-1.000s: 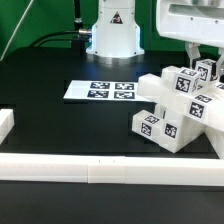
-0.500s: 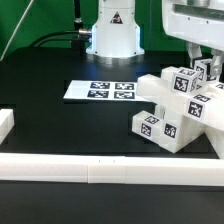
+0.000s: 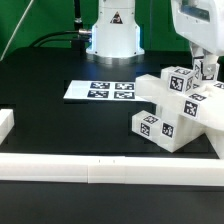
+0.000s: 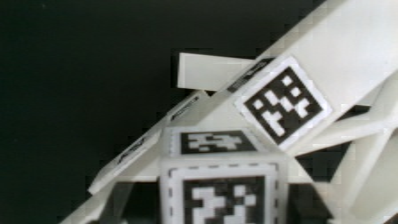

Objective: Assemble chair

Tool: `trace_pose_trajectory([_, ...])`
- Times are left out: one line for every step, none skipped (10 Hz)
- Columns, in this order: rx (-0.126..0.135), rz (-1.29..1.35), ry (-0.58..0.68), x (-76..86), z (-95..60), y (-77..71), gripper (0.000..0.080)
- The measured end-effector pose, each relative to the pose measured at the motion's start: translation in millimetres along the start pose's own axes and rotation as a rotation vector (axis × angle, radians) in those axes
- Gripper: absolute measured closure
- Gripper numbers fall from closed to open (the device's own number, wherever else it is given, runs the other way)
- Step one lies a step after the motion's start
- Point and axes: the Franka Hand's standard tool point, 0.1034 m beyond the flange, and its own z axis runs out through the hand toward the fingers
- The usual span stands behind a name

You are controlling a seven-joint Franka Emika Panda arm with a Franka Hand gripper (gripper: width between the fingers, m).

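The partly joined white chair [image 3: 175, 108] lies tilted at the exterior view's right, showing several black-and-white tags. My gripper [image 3: 204, 66] comes down from the top right onto its upper end, fingers either side of a small tagged block [image 3: 206, 70]. In the wrist view that tagged block [image 4: 222, 185] fills the space between my jaws, with a slanted tagged bar [image 4: 285, 95] of the chair just beyond it. The jaws look shut on the block. My near fingertip shows in front of the block.
The marker board [image 3: 100, 90] lies flat at the centre left. Long white border bars run along the front [image 3: 110, 168] and at the exterior view's left edge [image 3: 5, 125]. The robot base [image 3: 113, 35] stands at the back.
My hand has turned in place over the chair's upper end. The chair has hardly moved.
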Motion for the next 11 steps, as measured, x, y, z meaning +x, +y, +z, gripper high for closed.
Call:
trace_pose_trajectory([-0.001,-0.038,0.0,0.1,0.4,0.2,0.0515])
trace_pose_trajectory([-0.002,-0.046,0.0,0.1,0.7,0.3,0.0351])
trace_pose_trajectory([-0.001,-0.135,0.0,0.1,0.3,-0.6,0.0227])
trace_pose_trajectory([-0.001,-0.219,0.0,0.2,0.6,-0.6,0.0227])
trace_pose_trajectory([-0.002,-0.284,0.001,0.3,1.0,-0.4,0.0165])
trace_pose_trajectory([-0.002,-0.371,0.001,0.3,1.1,-0.4,0.0155])
trace_pose_trajectory([-0.003,-0.458,0.001,0.5,1.3,-0.2,0.0155])
trace_pose_trajectory([-0.007,-0.568,0.001,0.9,2.2,0.6,0.0151])
trace_pose_trajectory([-0.023,-0.682,0.004,0.1,2.7,2.5,0.0151])
trace_pose_trajectory([-0.042,-0.814,0.006,0.4,1.0,2.0,0.0151])
trace_pose_trajectory([-0.063,-0.971,-0.009,1.2,-4.2,-1.3,0.0151])
